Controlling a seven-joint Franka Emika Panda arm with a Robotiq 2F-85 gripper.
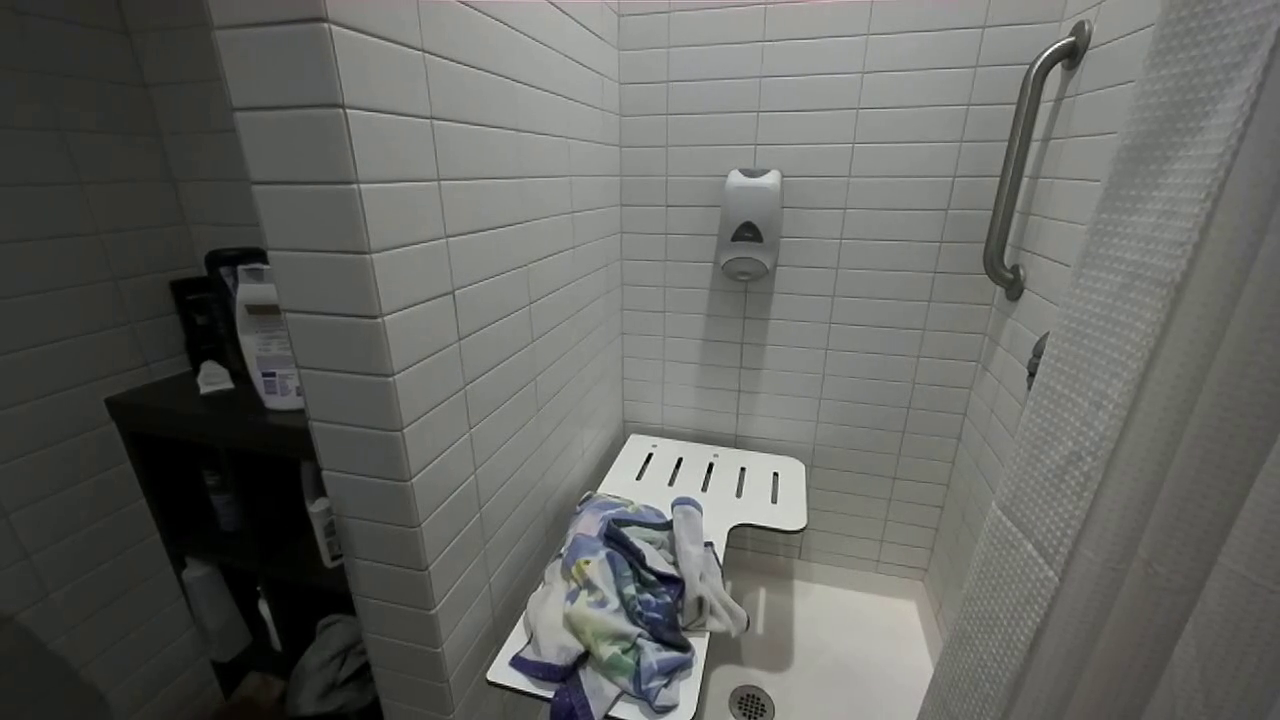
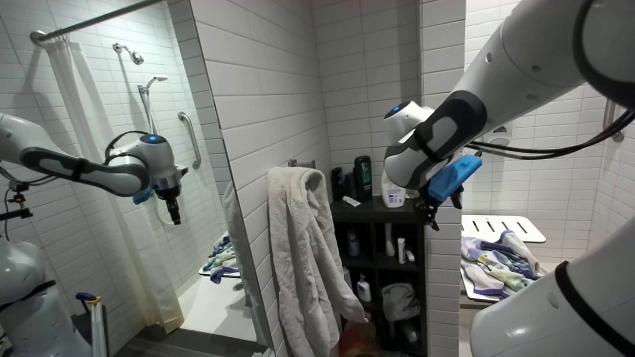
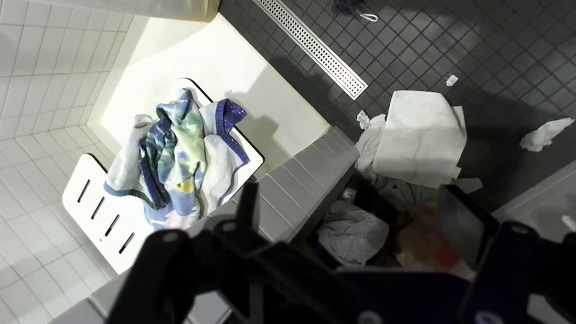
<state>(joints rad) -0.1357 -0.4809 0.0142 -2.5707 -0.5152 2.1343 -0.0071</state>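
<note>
Hovering with gripper (image 3: 351, 195) spread and empty, apparently before any grasp, likely needing a sideways descent toward the crumpled cloth (image 3: 184, 155)

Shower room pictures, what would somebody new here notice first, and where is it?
Probably the crumpled multicoloured cloth, heaped on the white slotted shower seat. The robot arm would compete: in an exterior view it looms in from the picture's right edge, a bright blue block beside its open gripper. A pale fluffy cloth hanging on the tiled wall, beside the dark shelf, likely comes next.
</note>
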